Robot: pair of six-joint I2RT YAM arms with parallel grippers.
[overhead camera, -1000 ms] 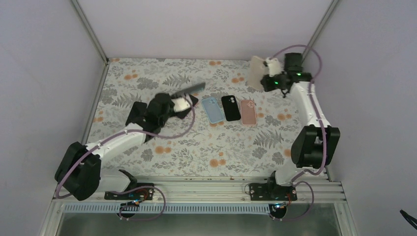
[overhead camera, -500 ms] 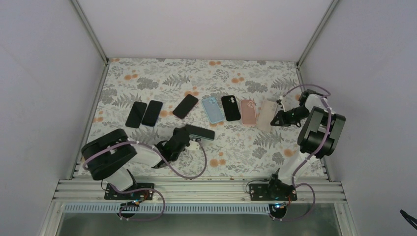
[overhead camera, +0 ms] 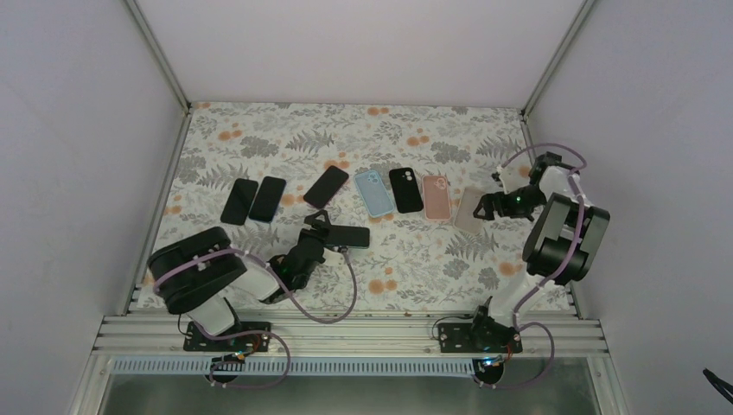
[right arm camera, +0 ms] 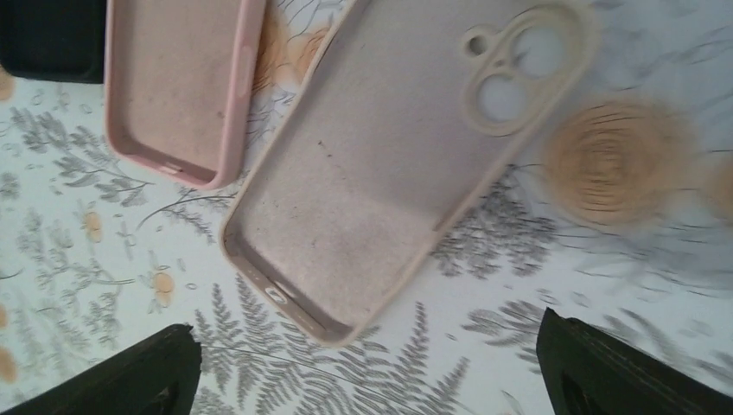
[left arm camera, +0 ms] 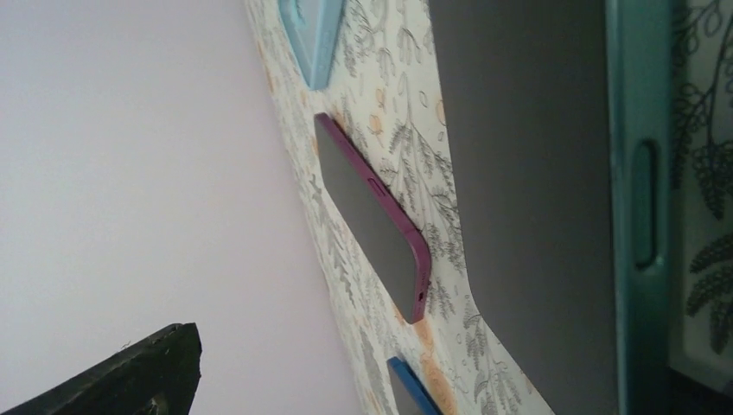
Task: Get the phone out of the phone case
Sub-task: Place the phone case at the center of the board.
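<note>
Floral counter [overhead camera: 259, 138]: carried bare phones and empty cases in a loose row.
Left fingers [left arm camera: 130, 372]: spread, to judge by the one in view, which stood clear of the phone; the other was hidden.
Right fingers [right arm camera: 130, 372]: spread wide, pinching nothing, above an empty beige case [right arm camera: 380, 173].
Teal-framed phone [overhead camera: 344, 235]: sat toward the counter's near side, just beside the left fingers, apart from the row.
Phone [left arm camera: 519, 173]: already out of the beige case.
Step in hand: letting go of the phone and the case, already apart and set down.
Look: dark, glossy face; a thin teal rim wrapped its edge.
Side slot [left arm camera: 642, 203]: a narrow button set in the phone's own frame.
</note>
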